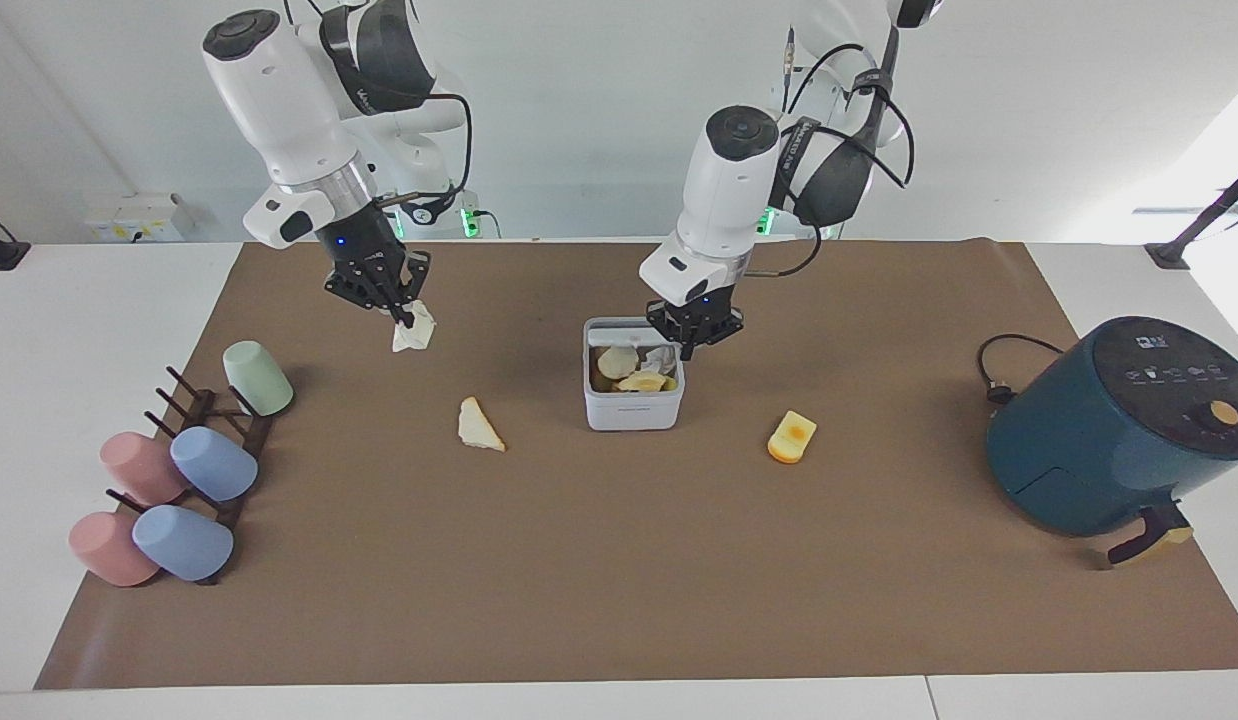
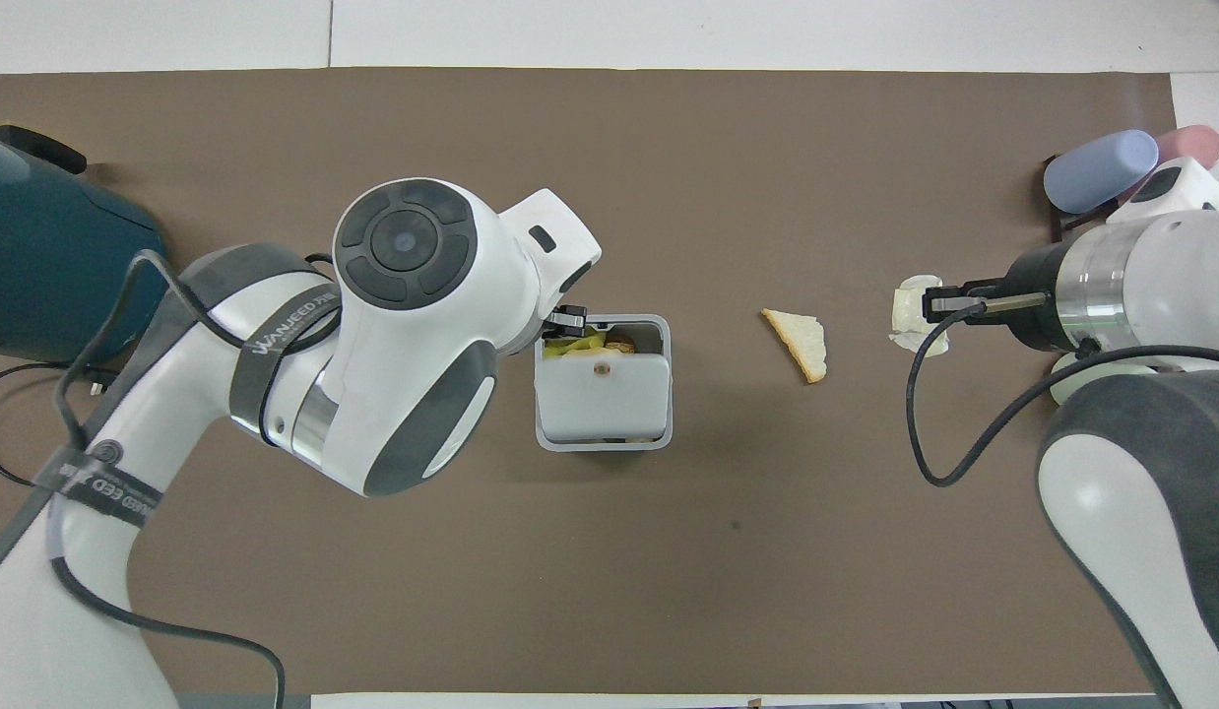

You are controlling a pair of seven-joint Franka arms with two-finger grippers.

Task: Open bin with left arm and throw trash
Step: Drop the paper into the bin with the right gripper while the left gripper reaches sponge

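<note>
The white bin (image 1: 634, 408) stands mid-mat with its lid (image 2: 602, 399) swung up on the side nearer the robots, and several scraps lie inside. My left gripper (image 1: 691, 338) is shut and empty, just above the bin's rim at the left arm's end; it also shows in the overhead view (image 2: 568, 317). My right gripper (image 1: 399, 305) is shut on the crumpled white paper wad (image 1: 414, 332) and holds it in the air over the mat, toward the right arm's end (image 2: 910, 313). The cream slice (image 1: 479, 427) and the yellow block (image 1: 792, 437) lie on the mat either side of the bin.
A dark teal air fryer (image 1: 1109, 430) with its cable (image 1: 999, 370) stands at the left arm's end. A rack with pink and blue cups (image 1: 179, 480) and a green cup (image 1: 257, 377) stands at the right arm's end. The brown mat (image 1: 619, 580) covers the table.
</note>
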